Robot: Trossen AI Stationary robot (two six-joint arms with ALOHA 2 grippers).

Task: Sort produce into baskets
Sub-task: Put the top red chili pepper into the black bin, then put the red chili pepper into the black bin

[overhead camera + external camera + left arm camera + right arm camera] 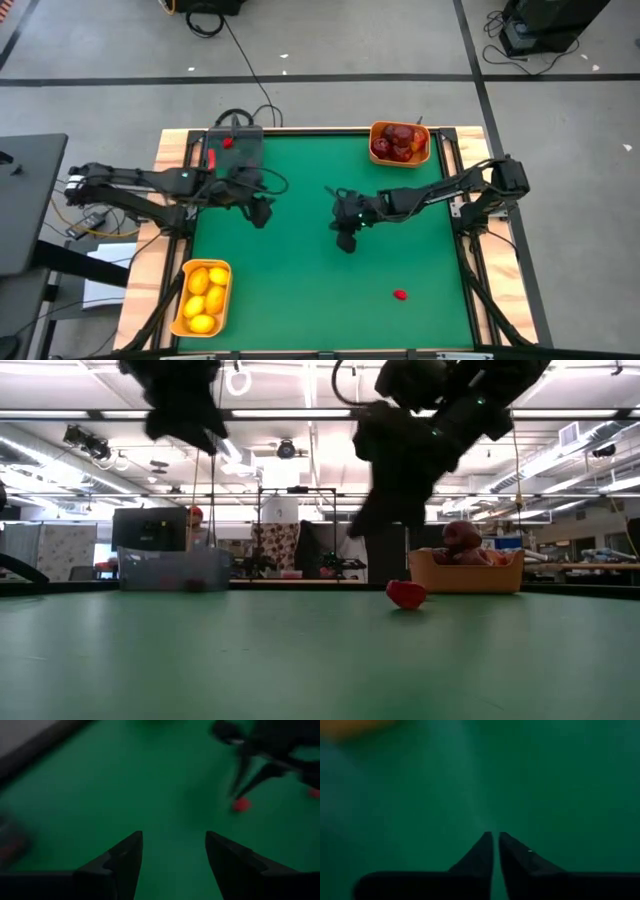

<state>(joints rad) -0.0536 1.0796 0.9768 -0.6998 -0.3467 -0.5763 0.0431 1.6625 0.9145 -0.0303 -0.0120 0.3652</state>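
Observation:
My right gripper [495,834] hangs shut over the middle of the green table [300,280]; the right wrist view shows nothing between its fingers. In the left wrist view a small red bit [241,804] sits below my right gripper's fingertips. Another red bit [400,295] lies on the table toward the near right. My left gripper [174,837] is open and empty, above the table just near of the dark grey tray [232,150]. That tray holds a red bit [228,142]. One orange bin [400,143] at the far right holds dark red fruits, and another [203,297] at the near left holds yellow ones. My right gripper hangs with its shut fingertips [235,795] well above the small red bit, seen in the left wrist view and the low view. It does not touch that bit.
Wooden table edges and arm mounts [470,215] flank the green mat on both sides. Open green surface lies between the two grippers and toward the near edge. Cables [250,110] trail off behind the tray.

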